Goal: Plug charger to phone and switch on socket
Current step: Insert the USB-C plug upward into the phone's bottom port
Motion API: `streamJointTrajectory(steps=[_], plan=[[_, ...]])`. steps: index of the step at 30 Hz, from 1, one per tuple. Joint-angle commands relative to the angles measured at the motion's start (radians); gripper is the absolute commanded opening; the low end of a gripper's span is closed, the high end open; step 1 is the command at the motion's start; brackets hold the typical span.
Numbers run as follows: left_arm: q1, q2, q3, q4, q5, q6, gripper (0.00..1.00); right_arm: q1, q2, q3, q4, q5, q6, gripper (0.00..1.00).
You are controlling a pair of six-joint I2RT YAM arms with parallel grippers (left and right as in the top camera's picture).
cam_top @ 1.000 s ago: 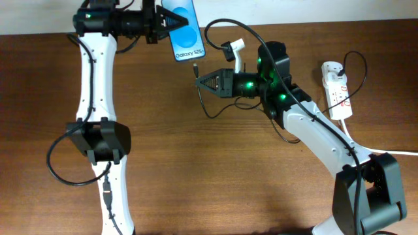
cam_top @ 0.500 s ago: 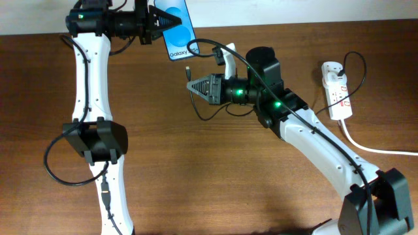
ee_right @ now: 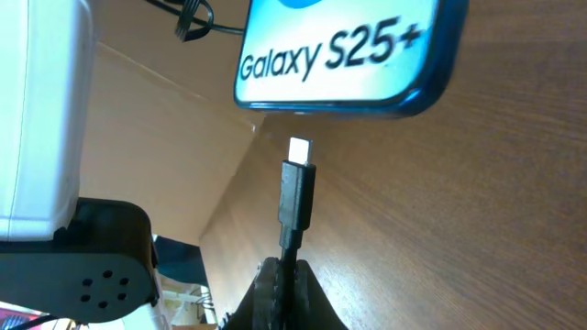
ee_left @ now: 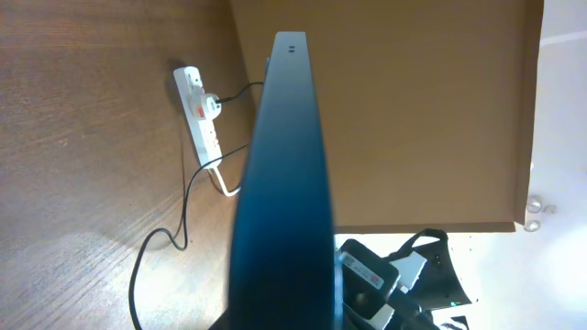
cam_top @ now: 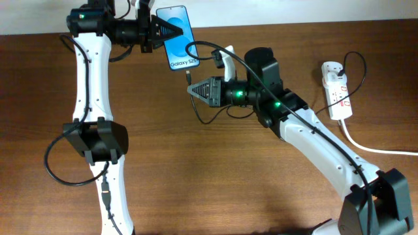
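Observation:
My left gripper (cam_top: 159,31) is shut on the phone (cam_top: 178,36) and holds it off the table at the back, blue screen up; the left wrist view shows the phone edge-on (ee_left: 284,183). My right gripper (cam_top: 193,89) is shut on the charger (cam_top: 188,75) just behind its plug. In the right wrist view the plug tip (ee_right: 298,151) points at the phone's bottom edge (ee_right: 348,101), a small gap apart. The black cable (cam_top: 225,39) loops back over the right arm. The socket (cam_top: 336,88) lies at the right, also in the left wrist view (ee_left: 202,115).
A thick white cord (cam_top: 375,149) runs from the socket off the right edge. A white plug with thin cable (cam_top: 346,65) sits in the strip. A white wall (cam_top: 294,10) borders the table's back edge.
My left gripper has brought the phone slightly down, towards the plug. My right gripper has moved left and now holds steady, the plug tip just under the phone's bottom edge.

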Motion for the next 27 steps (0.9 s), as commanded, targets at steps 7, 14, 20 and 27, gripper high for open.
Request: streamJointTrajectory(steps=[7,14,20,27], plan=[[-0.008,-0.018,0.019,-0.023,0.023,0.043,0.00,0.018,-0.032,0.025,0.003,0.002,-0.022,0.04],[-0.008,-0.018,0.019,-0.024,0.023,0.058,0.00,-0.010,-0.032,0.025,0.004,-0.004,-0.030,0.04],[-0.010,-0.018,0.019,-0.046,0.027,0.064,0.00,-0.010,-0.032,0.025,0.011,0.030,-0.030,0.04],[-0.011,-0.018,0.019,-0.047,0.050,0.065,0.00,-0.009,-0.032,0.025,0.010,0.036,-0.030,0.04]])
